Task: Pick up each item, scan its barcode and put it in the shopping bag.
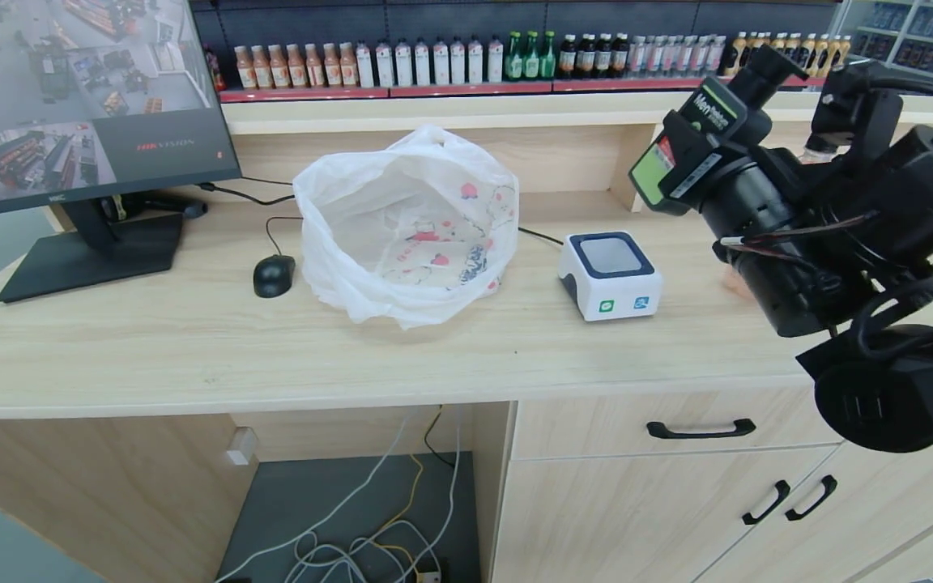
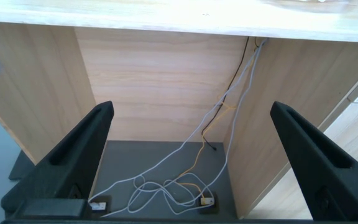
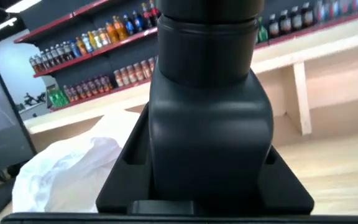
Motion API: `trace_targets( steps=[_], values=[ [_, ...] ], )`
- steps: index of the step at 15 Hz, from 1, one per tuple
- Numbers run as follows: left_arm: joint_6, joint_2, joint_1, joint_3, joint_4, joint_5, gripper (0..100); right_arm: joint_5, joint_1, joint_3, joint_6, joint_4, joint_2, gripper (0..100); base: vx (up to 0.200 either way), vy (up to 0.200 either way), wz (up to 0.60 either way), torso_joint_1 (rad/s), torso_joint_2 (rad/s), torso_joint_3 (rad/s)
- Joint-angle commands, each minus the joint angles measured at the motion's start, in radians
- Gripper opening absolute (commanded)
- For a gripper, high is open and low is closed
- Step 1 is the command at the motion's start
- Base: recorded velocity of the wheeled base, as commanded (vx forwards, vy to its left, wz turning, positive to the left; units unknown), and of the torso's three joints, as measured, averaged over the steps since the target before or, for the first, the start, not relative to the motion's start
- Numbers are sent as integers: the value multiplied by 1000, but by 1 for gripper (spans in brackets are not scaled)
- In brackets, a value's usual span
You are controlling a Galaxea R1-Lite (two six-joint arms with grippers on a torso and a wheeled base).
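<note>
Head view: right arm hides counter beside scanner; pinkish item half-covered.

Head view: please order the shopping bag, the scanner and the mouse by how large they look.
1. shopping bag, clearly the largest
2. scanner
3. mouse, the smallest
All three stand at similar depth on the counter, so nearness hardly affects this order.

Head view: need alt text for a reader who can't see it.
A white shopping bag stands open on a wooden counter, a white barcode scanner to its right and a black mouse to its left. The robot's right arm hangs over the counter's right end; a monitor stands at back left.
</note>
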Motion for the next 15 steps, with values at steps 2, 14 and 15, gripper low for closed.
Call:
trace_targets(
  steps=[2,14,15],
  values=[
    [0,0,0,0,0,0,100,1,2,84,-91,-104,16,0,0,0,0,0,0,0],
    [5,0,0,0,0,0,100,7,-27,190,-207,-212,-22,0,0,0,0,0,0,0],
    [5,0,0,0,0,0,100,7,-42,190,-207,-212,-27,0,0,200,0,-2,2,2]
  ],
)
